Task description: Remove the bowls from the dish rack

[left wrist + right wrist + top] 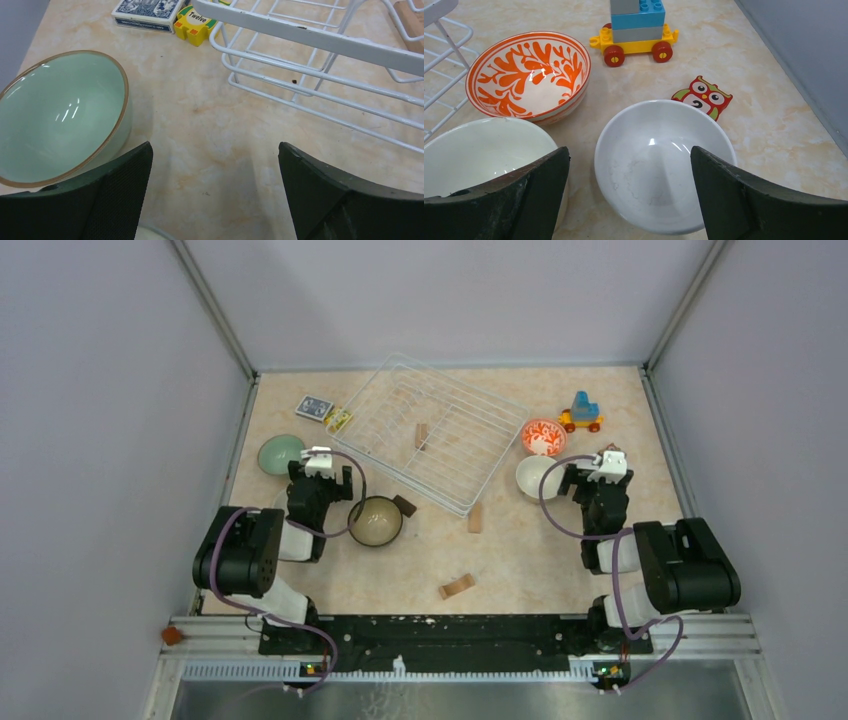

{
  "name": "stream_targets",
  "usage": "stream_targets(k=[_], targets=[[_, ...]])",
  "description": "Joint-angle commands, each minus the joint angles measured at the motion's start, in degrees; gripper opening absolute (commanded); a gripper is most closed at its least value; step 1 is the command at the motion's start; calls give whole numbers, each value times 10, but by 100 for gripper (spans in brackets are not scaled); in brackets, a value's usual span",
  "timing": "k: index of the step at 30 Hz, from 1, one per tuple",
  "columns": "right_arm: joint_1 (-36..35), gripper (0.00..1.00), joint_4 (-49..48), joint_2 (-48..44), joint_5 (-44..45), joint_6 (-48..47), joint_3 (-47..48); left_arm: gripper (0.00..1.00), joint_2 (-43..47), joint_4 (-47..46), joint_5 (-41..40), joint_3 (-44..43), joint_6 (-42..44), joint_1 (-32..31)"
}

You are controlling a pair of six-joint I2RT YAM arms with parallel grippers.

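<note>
The dish rack (440,430) sits skewed at the far middle of the worktop (520,560), with a small wooden block (421,435) lying among its wires. The bowls in view stand outside it, on the worktop.

On the left, the pale green bowl (282,453) rests beyond the left arm, well to the left of the rack. A beige bowl with a dark rim (376,521) stands nearer, just right of that arm and close to the rack's near corner. The left jaws are released and spread wide, gripping nothing. In the left wrist view their dark fingers (115,195) frame bare worktop, with the green bowl's rim just beside the left finger and the rack's white wires to the far right. A blue card box (145,10) and a yellow "Twelve" piece (196,22) lie just beyond, the piece touching the rack's edge.

On the right, the orange-patterned bowl (529,75) stands next to the rack's right corner. Two white bowls stand nearer — one (664,160) between the fingers, the other (479,150) partly behind the left finger (509,205). The right jaws are also released, wide apart above these bowls and clamping neither. A toy train (636,30) stands farther off, and an owl piece (701,97) lies flat just past the middle white bowl.

Two more wooden blocks (475,517) (457,586) lie on the near worktop.
</note>
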State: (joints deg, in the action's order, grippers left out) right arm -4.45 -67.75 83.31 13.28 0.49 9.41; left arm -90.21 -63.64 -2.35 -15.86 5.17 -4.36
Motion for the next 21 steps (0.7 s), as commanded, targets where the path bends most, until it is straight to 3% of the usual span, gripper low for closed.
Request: stream_targets(k=[1,21], targets=[[4,90,-33,2,-10,-2,8,99,1,-27,33,-5,-3,7],[4,90,-33,2,-10,-2,8,99,5,-15,34,-8,-2,7]])
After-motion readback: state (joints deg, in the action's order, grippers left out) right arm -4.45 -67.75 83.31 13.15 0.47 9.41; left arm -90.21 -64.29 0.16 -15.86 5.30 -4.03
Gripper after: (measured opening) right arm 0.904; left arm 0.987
